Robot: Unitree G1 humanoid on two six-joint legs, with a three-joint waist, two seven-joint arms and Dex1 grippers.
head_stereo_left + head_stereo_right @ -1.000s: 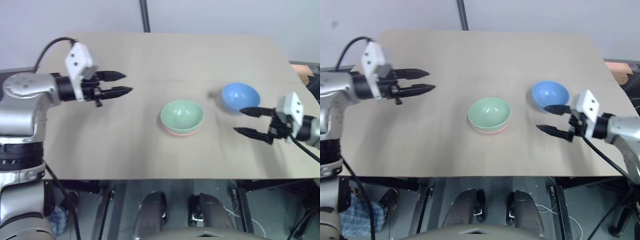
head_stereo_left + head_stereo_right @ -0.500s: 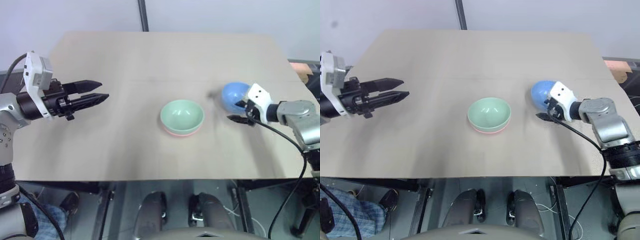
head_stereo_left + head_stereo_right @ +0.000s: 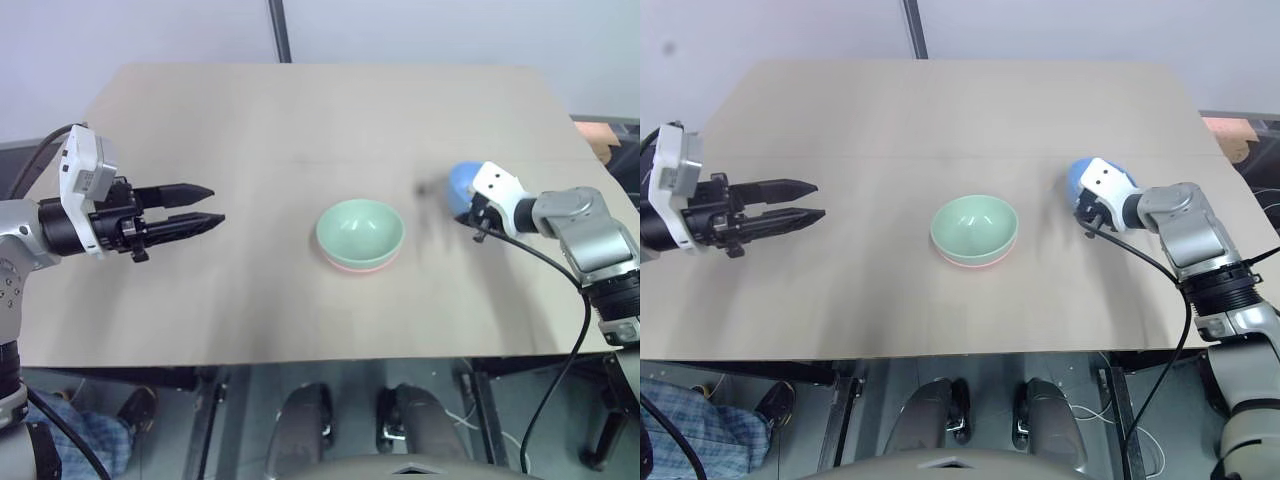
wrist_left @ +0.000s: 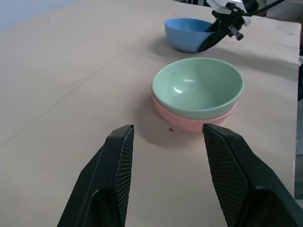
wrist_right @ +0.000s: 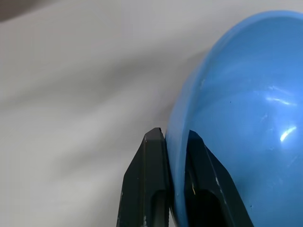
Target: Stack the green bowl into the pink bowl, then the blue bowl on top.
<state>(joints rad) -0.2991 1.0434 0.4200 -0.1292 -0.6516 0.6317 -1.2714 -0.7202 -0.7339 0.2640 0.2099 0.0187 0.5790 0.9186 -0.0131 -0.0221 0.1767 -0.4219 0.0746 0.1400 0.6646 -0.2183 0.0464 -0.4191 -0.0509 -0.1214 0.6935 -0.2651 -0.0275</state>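
Right wrist view: we see our right gripper (image 5: 175,142) pinched on the rim of the small round sky-blue plastic bowl (image 5: 246,123), one black finger (image 5: 152,156) outside the wall, the other inside.
Blue bowl's place: on the right part of the light wooden tabletop (image 3: 300,120), well apart from the other two bowls.
Green bowl: the small round pale mint-green plastic bowl (image 3: 360,231) sits nested in the small round salmon-pink plastic bowl (image 3: 352,266) near the table's middle; only the pink rim and lower wall show beneath it.
Left gripper: our left gripper (image 3: 208,207) hangs over the left side of the table, fingers parted and holding nothing, pointing toward the stacked pair.
In the way: bare tabletop lies between the blue bowl and the stack.
Around: a dark upright pole (image 3: 277,30) stands behind the table's far edge.
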